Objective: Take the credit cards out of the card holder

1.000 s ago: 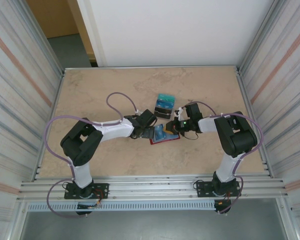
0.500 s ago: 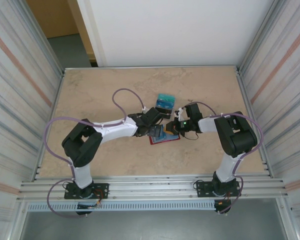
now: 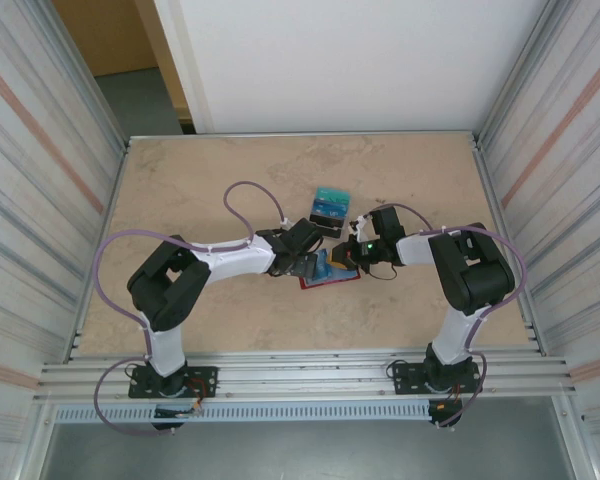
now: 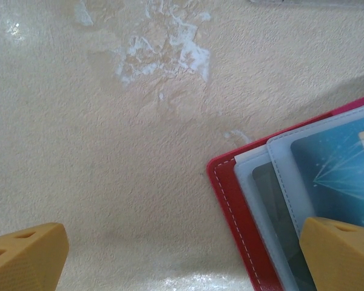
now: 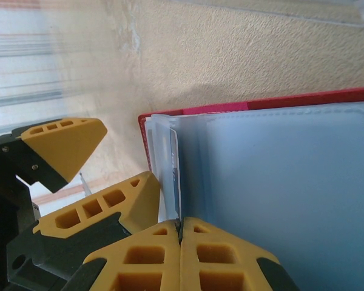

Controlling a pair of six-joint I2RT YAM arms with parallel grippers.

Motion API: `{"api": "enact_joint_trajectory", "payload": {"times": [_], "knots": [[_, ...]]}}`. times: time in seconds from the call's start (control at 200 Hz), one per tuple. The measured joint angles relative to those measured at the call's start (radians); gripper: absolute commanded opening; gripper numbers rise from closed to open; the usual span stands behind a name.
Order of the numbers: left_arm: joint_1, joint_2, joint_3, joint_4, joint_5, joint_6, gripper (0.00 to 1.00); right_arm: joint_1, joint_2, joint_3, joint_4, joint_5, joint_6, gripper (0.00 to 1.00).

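The red card holder [image 3: 332, 279] lies open on the table, its pale blue-grey pockets [image 5: 279, 182] facing up. A teal credit card [image 4: 337, 160] sits in one pocket. My left gripper [image 4: 182, 257] is open and straddles the holder's corner [image 4: 227, 188]: one fingertip [image 4: 24, 254] is over bare table, the other [image 4: 340, 254] over the pockets. My right gripper [image 5: 181, 254] is shut on a thin pocket leaf [image 5: 175, 176] at the holder's edge. From above, the left gripper [image 3: 313, 264] and the right gripper [image 3: 348, 257] meet over the holder.
Cards, teal and dark [image 3: 330, 207], lie in a clear tray just behind the holder. Ribbed metal walls [image 3: 50, 200] close in both sides. Bare tan tabletop [image 3: 200, 170] stretches left and behind.
My left gripper has barely moved; it is over the holder's left edge, still open. The right gripper and the holder have not moved.
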Motion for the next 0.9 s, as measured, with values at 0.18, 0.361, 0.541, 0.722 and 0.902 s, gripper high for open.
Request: {"api": "enact_joint_trajectory", "payload": {"times": [0.18, 0.361, 0.541, 0.722, 0.902], "knots": [[0.003, 0.003, 0.000, 0.007, 0.000, 0.000, 0.99, -0.023, -0.013, -0.018, -0.003, 0.000, 0.000, 0.07], [0.003, 0.006, 0.000, 0.014, 0.000, 0.000, 0.99, -0.027, -0.025, -0.027, -0.003, -0.001, 0.000, 0.16], [0.003, 0.011, 0.001, 0.023, 0.000, 0.000, 0.99, -0.026, -0.025, -0.041, 0.035, -0.010, 0.008, 0.17], [0.003, 0.011, 0.001, 0.025, 0.000, 0.000, 0.99, -0.024, -0.023, -0.042, 0.072, -0.024, 0.019, 0.07], [0.003, 0.011, 0.000, 0.025, 0.000, -0.001, 0.99, -0.021, -0.001, -0.047, 0.118, -0.036, 0.043, 0.00]]}}
